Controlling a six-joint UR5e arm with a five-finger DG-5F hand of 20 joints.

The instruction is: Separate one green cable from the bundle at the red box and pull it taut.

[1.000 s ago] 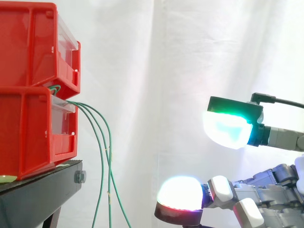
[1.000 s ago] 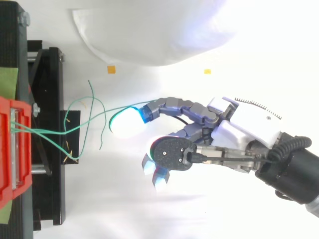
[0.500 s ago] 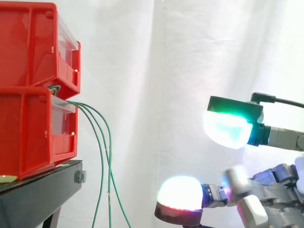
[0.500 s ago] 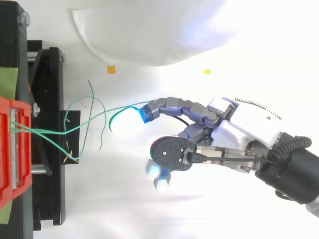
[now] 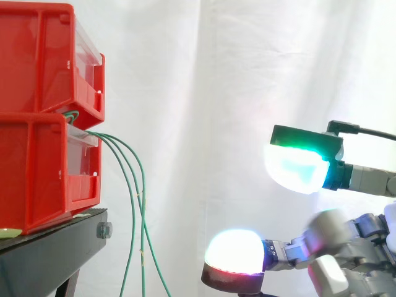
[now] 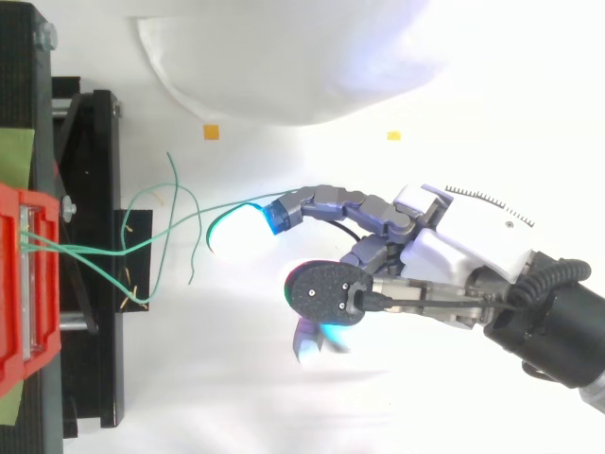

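I've got the hand spread wide, holding nothing, well clear of the green cables hanging from the red box. I'd ease in slow, slip one fingertip behind the nearest strand only, pinch w/ thumb, then pull back level.

— Movement in the robot hand! One of the lower fingers lifts and swings back toward the wrist, a blur from the side.

— From above, the fingertips on that side pull in closer to the palm than a second ago.
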